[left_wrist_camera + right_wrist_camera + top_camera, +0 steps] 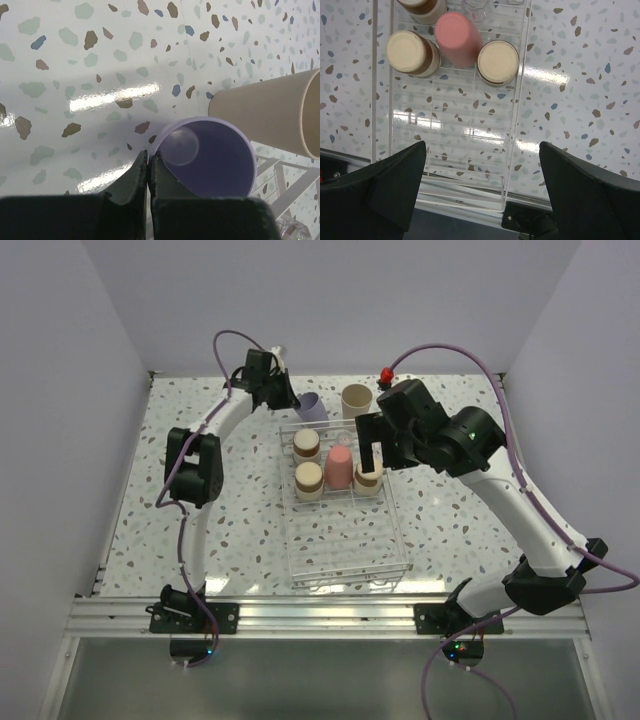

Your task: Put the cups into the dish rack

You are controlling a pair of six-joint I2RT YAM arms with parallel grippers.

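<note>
Pinched shut, the left gripper [149, 159] clamps the thin rim of the lavender cup [215, 160], one finger inside the wall and one outside. That cup is tilted just beyond the far left corner of the dish rack [514, 125], with the beige cup [265, 110] close beside it on the speckled table [75, 75]. At the rack's far end three brown-grey cups [412, 52] stand cream bases up around the coral-red cup [457, 39]. Over the rack hangs the right gripper [482, 145], jaws spread wide, holding nothing
</note>
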